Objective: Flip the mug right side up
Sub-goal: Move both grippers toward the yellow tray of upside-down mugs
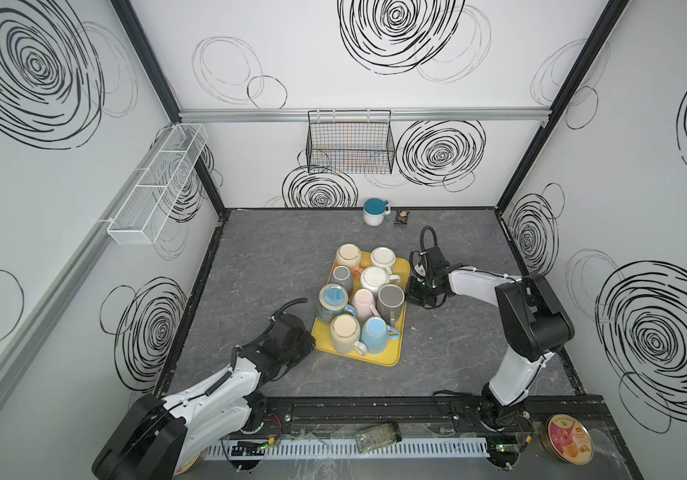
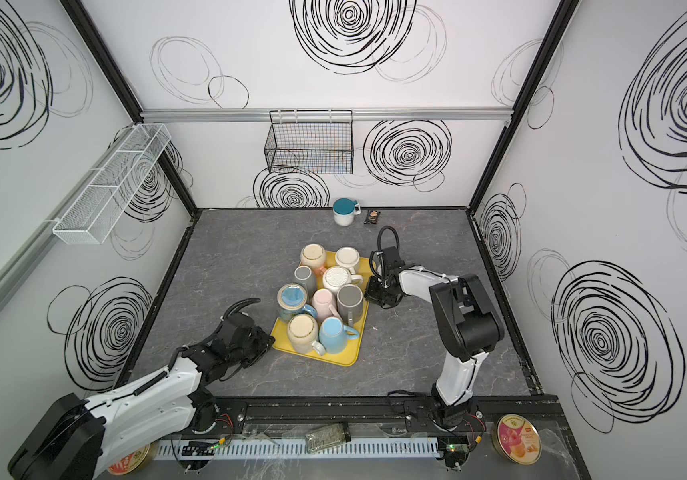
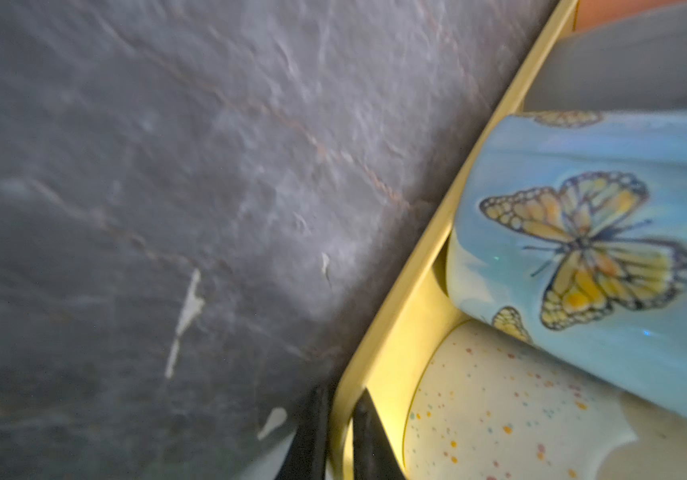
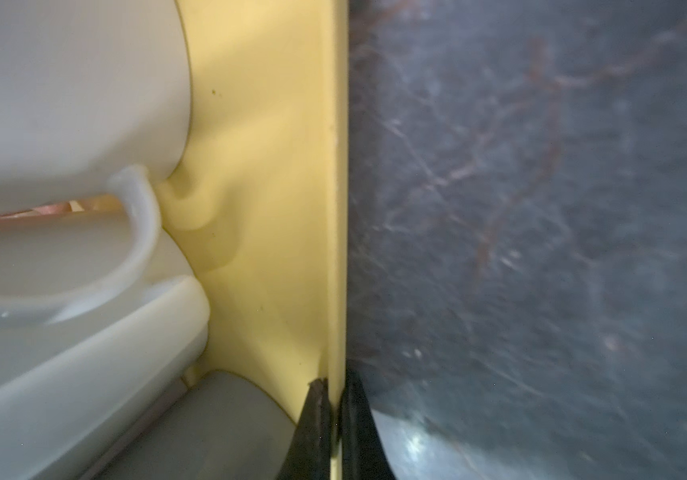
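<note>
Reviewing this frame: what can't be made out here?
Left gripper: its grip on the yellow tray rim is hidden under its own wrist in both top views.
White mugs: cut off by the frame edge and blurred in the right wrist view.
Dark packet at the back: too small to read.
Tin: mostly behind the left arm.

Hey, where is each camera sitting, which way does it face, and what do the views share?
Both top views: high above the arms' bases, looking down and back at the tabletop; left arm, right arm and yellow tray show.
Left wrist: on the left arm, low, looking along the tray's rim past the butterfly mug; its jaws straddle that rim.
Right wrist: on the right arm, low, looking along the opposite rim; its jaws pinch it.
Shared: both wrist views catch tray and tabletop.
</note>
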Robot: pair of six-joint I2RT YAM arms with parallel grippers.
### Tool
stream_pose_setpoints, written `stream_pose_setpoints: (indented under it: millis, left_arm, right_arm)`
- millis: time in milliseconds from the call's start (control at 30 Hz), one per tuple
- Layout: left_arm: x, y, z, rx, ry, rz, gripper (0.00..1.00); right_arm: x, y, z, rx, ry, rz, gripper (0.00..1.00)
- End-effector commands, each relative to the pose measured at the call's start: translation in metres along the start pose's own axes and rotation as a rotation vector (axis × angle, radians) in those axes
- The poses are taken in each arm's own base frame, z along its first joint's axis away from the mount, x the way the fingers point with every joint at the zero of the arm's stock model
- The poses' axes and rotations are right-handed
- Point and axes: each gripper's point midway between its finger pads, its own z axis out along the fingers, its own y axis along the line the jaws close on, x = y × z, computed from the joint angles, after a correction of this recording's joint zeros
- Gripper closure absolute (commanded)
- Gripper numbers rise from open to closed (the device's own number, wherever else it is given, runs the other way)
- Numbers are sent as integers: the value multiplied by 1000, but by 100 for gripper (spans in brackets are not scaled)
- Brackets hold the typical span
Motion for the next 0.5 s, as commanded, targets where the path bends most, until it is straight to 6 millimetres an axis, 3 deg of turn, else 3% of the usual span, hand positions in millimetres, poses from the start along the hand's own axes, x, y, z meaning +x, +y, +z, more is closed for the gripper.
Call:
stream_pose_setpoints:
  millis: [0,467]
  left_arm:
    - [-36,-18,-4,24,-84,32,86]
    - [-156,-5,8,-60,-237,-8,87]
  right_arm:
    - [4,34,31,-75,62,-54,100]
    - [-61,155,90,-215,-40,-231,100]
